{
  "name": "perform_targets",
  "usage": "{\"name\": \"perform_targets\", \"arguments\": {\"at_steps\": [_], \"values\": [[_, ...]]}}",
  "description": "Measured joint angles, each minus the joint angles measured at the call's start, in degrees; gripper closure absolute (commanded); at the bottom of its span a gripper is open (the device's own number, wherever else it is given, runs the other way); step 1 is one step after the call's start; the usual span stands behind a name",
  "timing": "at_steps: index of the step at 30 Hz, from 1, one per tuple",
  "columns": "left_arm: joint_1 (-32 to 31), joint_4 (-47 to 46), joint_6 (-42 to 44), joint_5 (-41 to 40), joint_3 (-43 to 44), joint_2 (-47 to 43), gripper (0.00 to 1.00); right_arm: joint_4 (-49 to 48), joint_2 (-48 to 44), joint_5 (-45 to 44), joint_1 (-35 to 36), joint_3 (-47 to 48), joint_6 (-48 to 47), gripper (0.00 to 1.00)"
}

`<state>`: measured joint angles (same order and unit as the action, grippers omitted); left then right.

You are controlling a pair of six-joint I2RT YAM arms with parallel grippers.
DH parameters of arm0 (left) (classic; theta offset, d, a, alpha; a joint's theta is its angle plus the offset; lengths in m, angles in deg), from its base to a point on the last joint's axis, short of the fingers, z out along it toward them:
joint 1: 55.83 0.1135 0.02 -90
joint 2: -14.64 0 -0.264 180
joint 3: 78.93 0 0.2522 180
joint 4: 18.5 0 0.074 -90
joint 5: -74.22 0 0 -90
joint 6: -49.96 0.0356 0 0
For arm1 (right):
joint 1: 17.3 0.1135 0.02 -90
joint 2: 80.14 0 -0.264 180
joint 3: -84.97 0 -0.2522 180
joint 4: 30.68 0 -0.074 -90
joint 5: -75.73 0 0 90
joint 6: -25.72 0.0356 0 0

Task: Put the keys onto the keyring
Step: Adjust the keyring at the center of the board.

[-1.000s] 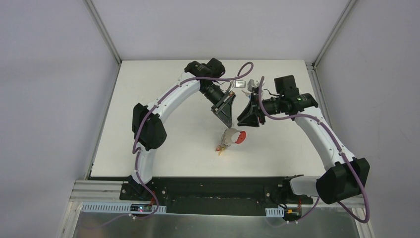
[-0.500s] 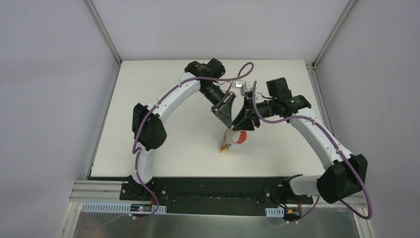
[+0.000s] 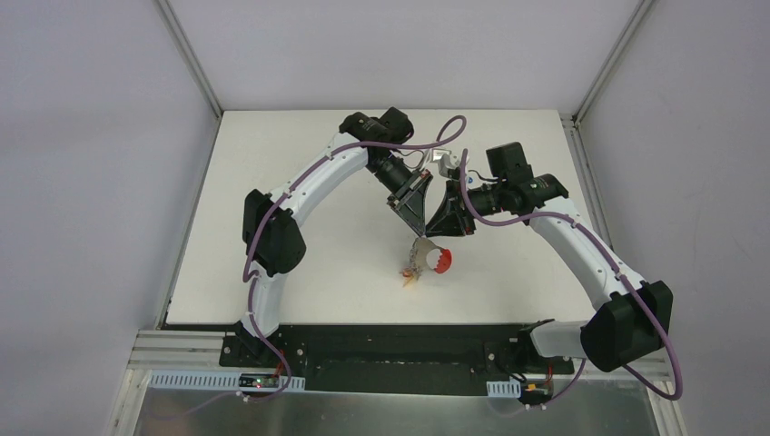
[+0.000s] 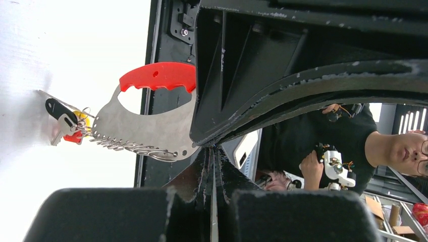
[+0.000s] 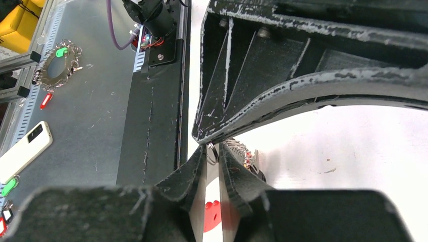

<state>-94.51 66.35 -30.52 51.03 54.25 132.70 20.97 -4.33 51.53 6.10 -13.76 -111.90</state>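
Observation:
The keyring (image 3: 429, 255) hangs over the table's middle, red half (image 3: 440, 264) low and right. Several keys (image 3: 409, 273) dangle from its clips above the table. My left gripper (image 3: 416, 224) is shut on the keyring's grey plate. In the left wrist view the red half (image 4: 159, 75), the grey plate (image 4: 146, 128) and the keys with coloured tags (image 4: 66, 122) show. My right gripper (image 3: 442, 228) presses in from the right. In the right wrist view its fingers (image 5: 199, 164) close on a small metal ring (image 5: 212, 152) of the keyring.
The white table (image 3: 301, 144) has a raised frame at the back and sides. A grey metal shelf (image 5: 86, 126) beyond the near edge holds a second ring with a green tag (image 5: 58, 68) and a white device (image 5: 25, 151). A person (image 4: 353, 146) shows in the left wrist view.
My right gripper has moved left, up against the left gripper and the keyring. The keyring has swung slightly, its red half now lower. The left arm has barely moved.

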Motion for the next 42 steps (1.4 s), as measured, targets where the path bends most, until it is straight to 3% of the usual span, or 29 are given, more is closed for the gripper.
{"name": "perform_targets", "arguments": {"at_steps": [6,14,26,33,42], "values": [[0.0,0.1,0.0,0.0,0.0,0.0,1.00,0.0,0.0,-0.1,0.0,0.0,0.0,1.00],[0.2,0.0,0.1,-0.1,0.0,-0.2,0.99,-0.2,0.0,-0.1,-0.1,0.0,0.6,1.00],[1.7,-7.1,-1.6,-2.8,-0.1,-4.0,0.66,-11.1,-0.2,1.1,-3.2,-2.0,13.5,1.00],[3.5,-20.2,-7.0,-5.2,-9.3,-11.3,0.60,-20.6,-0.5,0.5,-5.3,-5.0,24.3,1.00],[3.9,-38.4,-13.7,-12.5,-19.7,-19.4,0.61,-36.6,-0.5,-1.0,-6.6,-10.5,40.5,1.00]]}}
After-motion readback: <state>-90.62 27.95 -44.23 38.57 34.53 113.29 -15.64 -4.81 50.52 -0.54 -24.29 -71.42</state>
